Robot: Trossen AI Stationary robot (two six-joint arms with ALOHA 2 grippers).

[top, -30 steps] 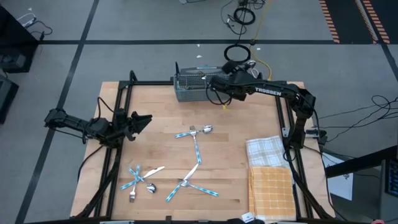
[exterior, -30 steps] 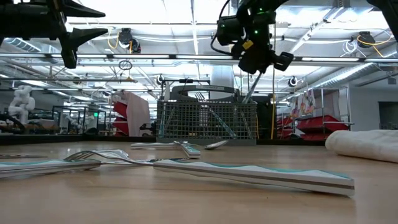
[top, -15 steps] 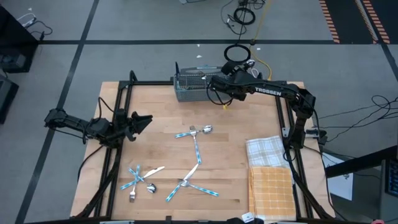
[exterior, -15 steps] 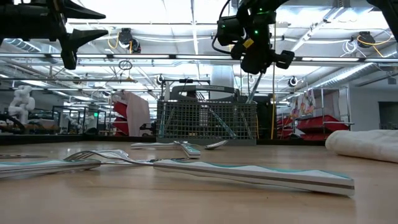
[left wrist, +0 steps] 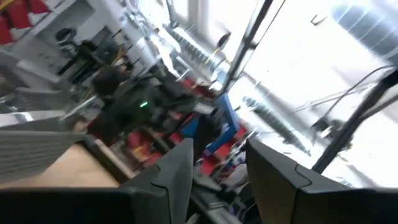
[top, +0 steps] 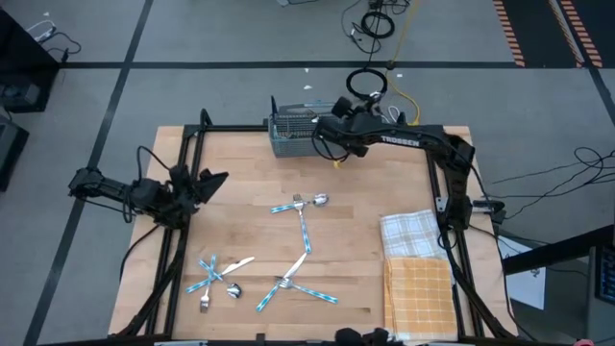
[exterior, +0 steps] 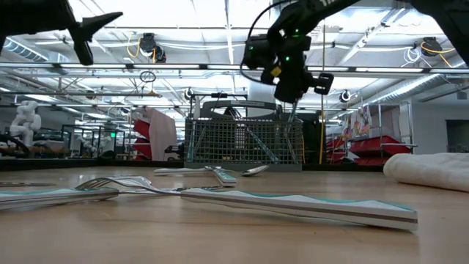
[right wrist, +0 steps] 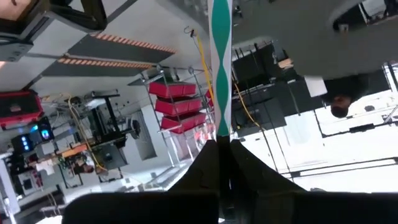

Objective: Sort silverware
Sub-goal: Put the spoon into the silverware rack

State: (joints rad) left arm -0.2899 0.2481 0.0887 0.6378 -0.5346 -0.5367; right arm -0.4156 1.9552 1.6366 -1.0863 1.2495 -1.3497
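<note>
Silverware with teal-striped handles lies flat on the table in three clusters: one in the middle (top: 304,205), one near the front (top: 296,284), one front left (top: 216,273). My right gripper (top: 333,132) hovers at the right end of the grey mesh caddy (top: 292,135) on the far edge, shut on one utensil (exterior: 292,111). In the low view this gripper (exterior: 290,82) hangs above the caddy (exterior: 242,143). My left gripper (top: 208,182) is open in the air over the table's left side, touching nothing. My right gripper pinches the utensil's teal-striped handle (right wrist: 221,127) between its two shut fingers (right wrist: 202,163). The handle runs straight out beyond the fingertips, in line with them. The utensil hangs down from the gripper, lifted clear of the table, its lower end (exterior: 293,121) level with the caddy's top rim.
A white checked cloth (top: 411,232) and an orange checked cloth (top: 419,288) lie at the table's right front. Black frame rails (top: 183,221) run along the table's sides. Bare wood shows between the caddy and the middle cluster.
My right gripper has carried the utensil toward the table's left, closer to the caddy's right end, staying shut on it. My left gripper has drawn back a little toward the table's left edge and risen.
</note>
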